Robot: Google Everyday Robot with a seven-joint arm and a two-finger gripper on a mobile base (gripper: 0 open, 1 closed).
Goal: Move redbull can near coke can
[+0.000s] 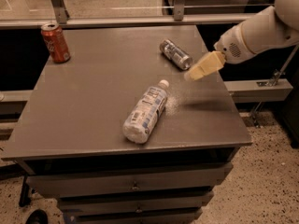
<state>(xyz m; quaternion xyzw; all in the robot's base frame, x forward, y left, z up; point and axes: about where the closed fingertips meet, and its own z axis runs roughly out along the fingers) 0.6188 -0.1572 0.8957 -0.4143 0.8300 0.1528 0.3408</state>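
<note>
Slim silver-grey metal redbull can point(175, 54) lay on its side at the grey bench's point(93, 92) 1 o'clock, well apart from the upright red-orange coke can point(55, 42) at 11; cream claw point(194, 73) hovered just beside it at the can's 4 o'clock, probably lining up a grasp, spread or pressed together I couldn't tell.
</note>
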